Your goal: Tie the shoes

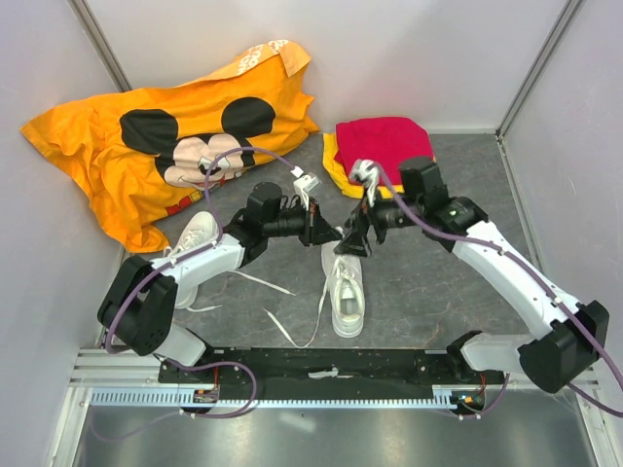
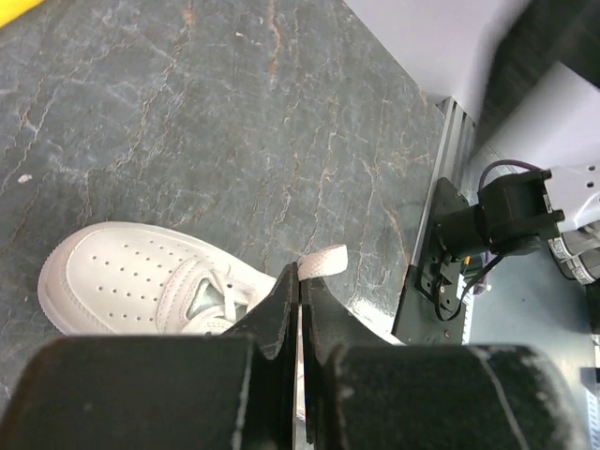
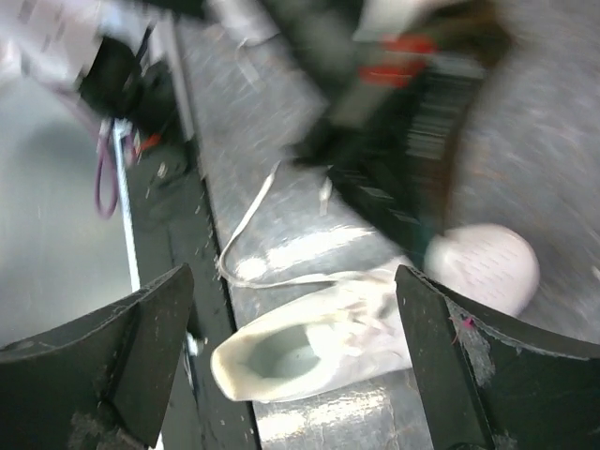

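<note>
Now: one lace end pinched, knot not yet begun

Both arms meet above the dark grey marbled desk (image 1: 438,282), in front of the orange cartoon-mouse shirt (image 1: 97,146). One plain white low-top sneaker (image 1: 348,297) lies just below them with its laces loose. The second white sneaker (image 1: 198,233) lies at the left, beside the left arm. The left end effector (image 2: 300,286) is closed on a flat white lace end (image 2: 323,260). The right end effector (image 1: 354,236) stands wide open and holds nothing. I judge the step is gathering the laces for crossing. Next, the right one must take the other loose lace (image 1: 318,316) without dragging the shoe.
</note>
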{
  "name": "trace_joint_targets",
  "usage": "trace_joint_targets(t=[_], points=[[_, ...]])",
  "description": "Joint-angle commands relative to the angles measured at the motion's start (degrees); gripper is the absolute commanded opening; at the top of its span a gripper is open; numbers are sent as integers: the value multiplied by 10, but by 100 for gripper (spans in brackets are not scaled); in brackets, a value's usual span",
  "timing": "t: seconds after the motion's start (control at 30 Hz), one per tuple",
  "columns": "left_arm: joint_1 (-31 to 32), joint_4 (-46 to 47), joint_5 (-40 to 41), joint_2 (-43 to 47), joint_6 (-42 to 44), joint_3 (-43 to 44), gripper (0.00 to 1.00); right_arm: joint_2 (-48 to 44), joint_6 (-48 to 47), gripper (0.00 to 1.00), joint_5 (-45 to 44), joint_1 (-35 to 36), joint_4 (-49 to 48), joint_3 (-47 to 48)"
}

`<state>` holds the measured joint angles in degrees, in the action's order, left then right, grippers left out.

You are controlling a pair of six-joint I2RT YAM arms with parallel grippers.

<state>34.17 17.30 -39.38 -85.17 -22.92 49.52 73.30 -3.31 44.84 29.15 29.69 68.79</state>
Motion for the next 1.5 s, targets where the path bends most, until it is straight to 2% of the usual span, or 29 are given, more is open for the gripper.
trace_joint_targets(t=[0.0,0.2,0.23,0.43,0.63,0.8,1.07,1.2,1.3,1.33,1.4,1.47], points=[[-11,8,-2,-21,-33,8,1,-5,-157,97,-39,92,90,19],[-21,-15,-2,-40,-41,18,1,52,-288,92,-150,244,139,12],[-22,-17,-2,-44,-42,20,2,61,-296,89,-160,280,136,6],[-28,-32,-12,-57,-42,29,1,132,-311,75,-219,381,74,-16],[-33,-26,-12,-62,-45,30,1,195,-289,64,-230,428,-3,-23],[-35,-17,-4,-71,-60,28,2,230,-266,60,-268,459,-81,-62],[-36,-9,-2,-76,-63,26,2,286,-263,58,-294,478,-107,-73],[-37,-10,-2,-76,-62,26,2,305,-260,52,-319,483,-122,-80],[-37,-10,-2,-76,-61,27,2,307,-252,38,-342,485,-122,-85],[-37,-12,-3,-75,-60,28,2,303,-250,23,-346,487,-121,-86],[-37,-15,-5,-77,-58,30,1,287,-239,1,-348,488,-100,-74],[-37,-23,-15,-77,-48,41,2,256,-243,0,-342,486,-64,-48]])
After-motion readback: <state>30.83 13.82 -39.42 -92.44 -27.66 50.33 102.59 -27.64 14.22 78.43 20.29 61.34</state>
